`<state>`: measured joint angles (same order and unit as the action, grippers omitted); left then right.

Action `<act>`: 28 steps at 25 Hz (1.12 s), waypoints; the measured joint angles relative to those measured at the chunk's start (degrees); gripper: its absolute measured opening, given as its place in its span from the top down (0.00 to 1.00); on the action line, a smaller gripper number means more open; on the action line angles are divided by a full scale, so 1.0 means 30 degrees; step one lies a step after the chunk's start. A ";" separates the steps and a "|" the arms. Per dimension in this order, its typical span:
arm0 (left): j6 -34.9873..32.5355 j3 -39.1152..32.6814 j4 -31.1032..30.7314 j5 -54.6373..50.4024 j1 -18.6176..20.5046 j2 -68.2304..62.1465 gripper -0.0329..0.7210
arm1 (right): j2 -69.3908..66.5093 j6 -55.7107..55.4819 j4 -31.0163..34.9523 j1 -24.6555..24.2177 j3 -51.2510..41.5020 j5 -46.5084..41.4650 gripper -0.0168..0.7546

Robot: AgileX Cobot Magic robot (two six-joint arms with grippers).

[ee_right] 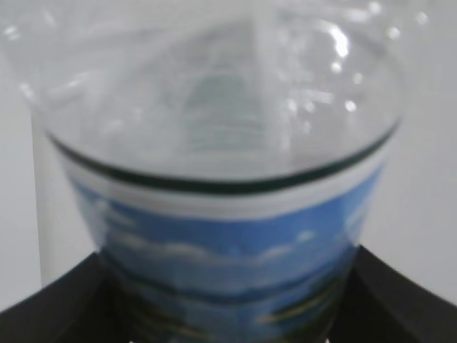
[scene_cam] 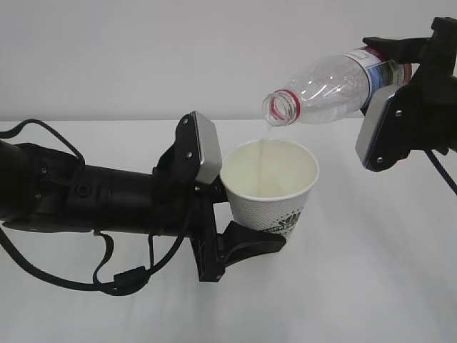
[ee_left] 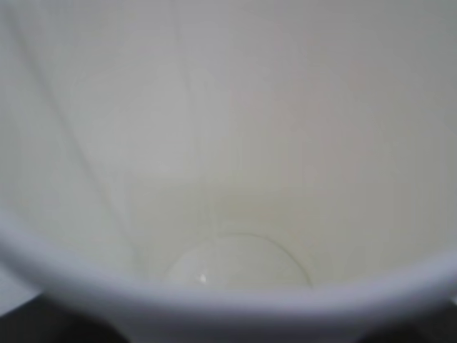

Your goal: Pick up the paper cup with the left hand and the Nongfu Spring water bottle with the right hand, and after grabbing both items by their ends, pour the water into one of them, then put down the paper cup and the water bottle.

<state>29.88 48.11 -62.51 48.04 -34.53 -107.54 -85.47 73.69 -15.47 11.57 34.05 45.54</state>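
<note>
Above the white worktop (scene_cam: 371,286), the left hand (scene_cam: 246,232) holds the paper cup (scene_cam: 275,189) upright near the middle of the scene, its jaws closed around the cup's lower part, held fairly wide by its girth. At about two o'clock from the cup, the right hand (scene_cam: 400,89) grips the Nongfu Spring water bottle (scene_cam: 335,86) by its labelled base end, jaws likewise spread wide around it. The bottle is tilted, its open mouth pointing down toward eight o'clock, just over the cup's rim. A thin stream of the water (scene_cam: 265,146) falls into the cup, so the pouring step looks under way. Next, I judge, the bottle must be tipped back upright before both things are set down.
</note>
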 joint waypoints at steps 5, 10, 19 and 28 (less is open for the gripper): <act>0.0013 0.0000 0.0836 0.0000 0.0000 0.0000 0.23 | 0.0000 0.0000 0.0000 0.0000 0.0000 0.0000 0.31; 0.0043 0.0000 0.0836 0.0000 0.0000 0.0000 0.23 | 0.0000 0.0000 0.0000 0.0000 0.0000 0.0280 0.31; 0.0043 0.0000 0.0802 0.0000 0.0000 0.0000 0.23 | 0.0000 0.0000 0.0000 0.0000 0.0000 0.0422 0.31; 0.0043 0.0000 0.0802 0.0000 0.0000 0.0000 0.23 | 0.0000 0.0195 0.0000 0.0000 0.0000 0.0422 0.31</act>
<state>30.00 48.11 -60.11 48.04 -34.53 -107.54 -85.47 74.28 -15.47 11.57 34.05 46.80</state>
